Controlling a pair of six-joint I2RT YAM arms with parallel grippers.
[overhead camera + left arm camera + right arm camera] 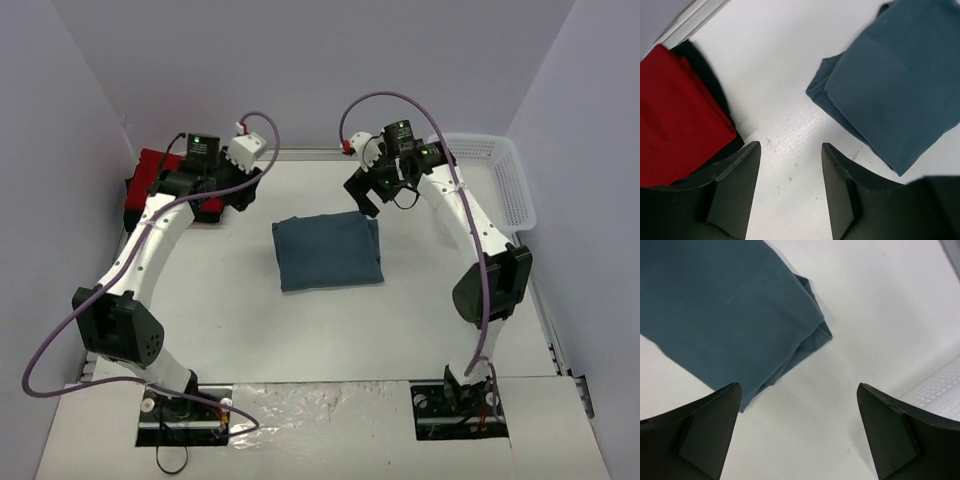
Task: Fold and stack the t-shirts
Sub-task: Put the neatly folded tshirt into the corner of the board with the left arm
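Observation:
A folded slate-blue t-shirt (328, 252) lies flat in the middle of the table. It also fills the upper right of the left wrist view (900, 75) and the upper left of the right wrist view (725, 305). A folded red t-shirt (158, 168) (675, 115) rests on a black t-shirt (208, 210) (715, 90) at the back left. My left gripper (243, 190) (791, 147) hovers open over bare table between the red pile and the blue shirt, holding nothing. My right gripper (362, 200) (799, 386) stands wide open above the table beside the blue shirt's back right corner, also holding nothing.
A white lattice basket (500, 170) (940, 390) stands at the back right against the wall. Purple walls close in the table (230, 300) on the left, back and right. Both arm bases sit at the near edge.

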